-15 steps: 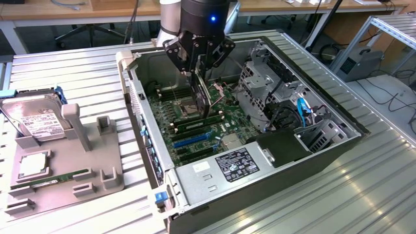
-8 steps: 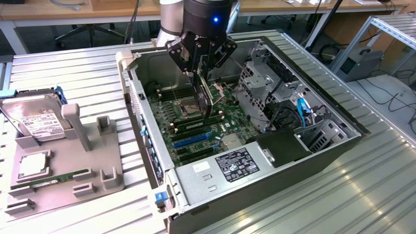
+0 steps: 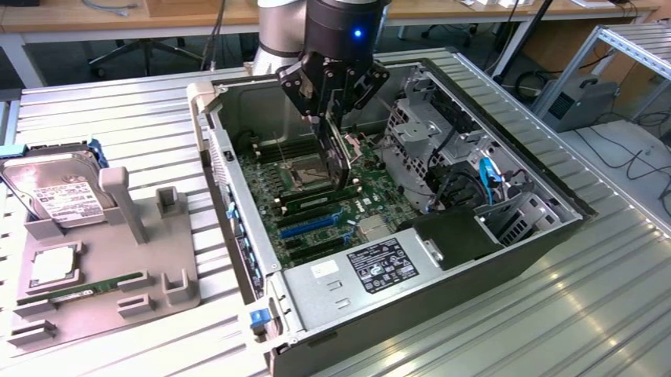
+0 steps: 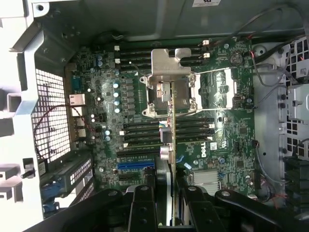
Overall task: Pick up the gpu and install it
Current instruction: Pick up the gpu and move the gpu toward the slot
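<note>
The gpu (image 3: 339,157) is a thin black card hanging edge-down inside the open computer case (image 3: 225,157), just above the green motherboard (image 3: 314,204). My gripper (image 3: 331,110) is shut on the card's upper edge. In the wrist view the gpu (image 4: 170,140) appears edge-on as a narrow strip between the black fingers (image 4: 143,208), with my gripper (image 4: 167,205) over the motherboard (image 4: 222,96). The card lies across the area between the CPU socket (image 4: 166,87) and the blue expansion slot (image 4: 135,165). Whether the card's lower edge touches the board I cannot tell.
A grey fixture (image 3: 105,259) at the exterior view's left holds a silver hard drive (image 3: 53,192), a square chip (image 3: 53,267) and a green memory stick (image 3: 100,284). Inside the case, a metal drive cage (image 3: 419,133) and cables stand beside the board, and a power supply (image 3: 378,267) sits at the near end.
</note>
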Motion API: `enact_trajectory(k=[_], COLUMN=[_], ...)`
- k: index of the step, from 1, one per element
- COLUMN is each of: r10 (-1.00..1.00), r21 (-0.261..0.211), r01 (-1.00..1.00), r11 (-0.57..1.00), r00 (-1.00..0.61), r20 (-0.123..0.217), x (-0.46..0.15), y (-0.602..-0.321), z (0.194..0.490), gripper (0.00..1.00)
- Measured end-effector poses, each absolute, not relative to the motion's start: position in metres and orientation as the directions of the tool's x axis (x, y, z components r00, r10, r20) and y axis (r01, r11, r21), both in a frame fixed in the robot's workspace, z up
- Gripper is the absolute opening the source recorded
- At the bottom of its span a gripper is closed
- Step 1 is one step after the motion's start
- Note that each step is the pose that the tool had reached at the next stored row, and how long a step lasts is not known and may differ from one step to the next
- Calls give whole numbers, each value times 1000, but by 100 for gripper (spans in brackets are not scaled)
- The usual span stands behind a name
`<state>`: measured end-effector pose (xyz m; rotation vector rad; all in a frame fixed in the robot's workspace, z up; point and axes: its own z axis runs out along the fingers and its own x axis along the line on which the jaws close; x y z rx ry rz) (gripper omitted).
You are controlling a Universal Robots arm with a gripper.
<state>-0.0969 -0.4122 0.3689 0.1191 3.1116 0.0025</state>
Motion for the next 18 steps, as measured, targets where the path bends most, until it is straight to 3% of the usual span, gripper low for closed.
enact_trajectory(k=[18], r10=[76], r21=[3], r01=[76], r11=[997], r00=[-997], r20=[-28], x=[-85], y=[-412], z=[366], gripper=[27])
